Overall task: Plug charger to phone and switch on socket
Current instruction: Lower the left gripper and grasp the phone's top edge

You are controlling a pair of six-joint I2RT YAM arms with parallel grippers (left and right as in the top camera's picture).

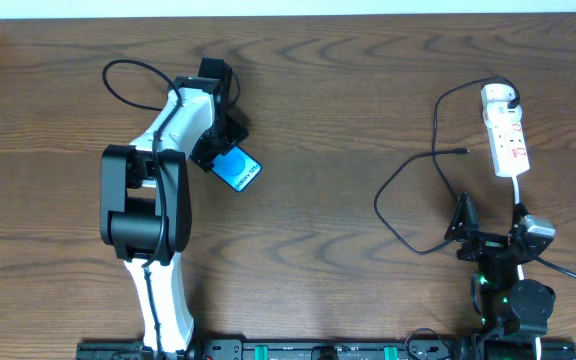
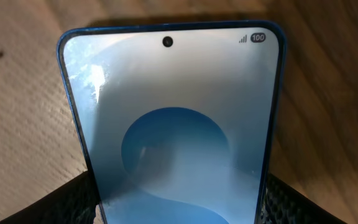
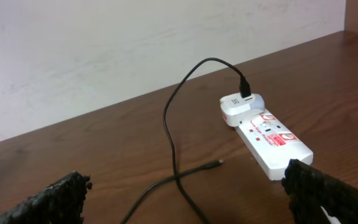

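Phone [image 1: 240,170] sat left of the bench's middle, toward the back edge, clamped by the left gripper [image 1: 224,156]. Charger [image 3: 168,124] trailed from the socket [image 1: 509,143] near the back right corner. Right gripper [image 1: 495,232] gaped empty near the front edge.

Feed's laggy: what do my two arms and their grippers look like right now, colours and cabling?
Left arm: white links with bulky black joint housings, a thin black cable looping off near its black left gripper. Right arm: mostly black, green lights near its base, a grey box beside the right gripper. Both have black, weave-textured fingers.
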